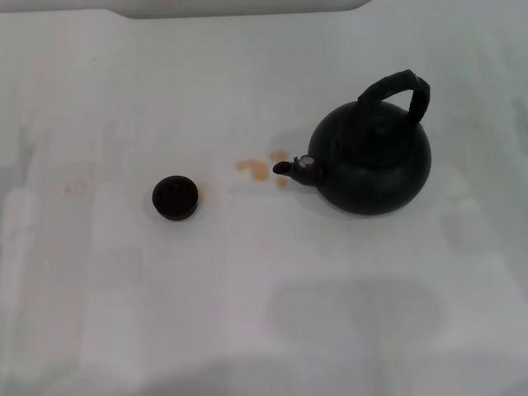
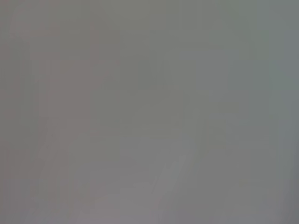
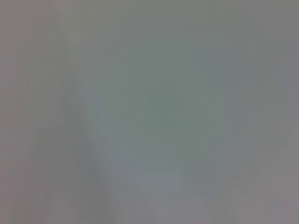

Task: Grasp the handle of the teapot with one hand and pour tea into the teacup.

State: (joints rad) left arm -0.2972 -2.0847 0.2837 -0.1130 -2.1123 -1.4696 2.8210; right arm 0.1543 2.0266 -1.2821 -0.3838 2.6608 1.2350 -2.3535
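Upright unmarked teapot (image 1: 375, 161), spout toward the teacup (image 1: 175, 198), well apart.

No part of the robot's body shows from the head camera: no arm, gripper, cable or marking. Both wrist cameras give only a flat, featureless grey field, with nothing of the arms.

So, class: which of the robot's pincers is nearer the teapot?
Neither can be judged: no pincer shows in any view. In the head view the teapot sits on the robot's right side and the teacup to its left.
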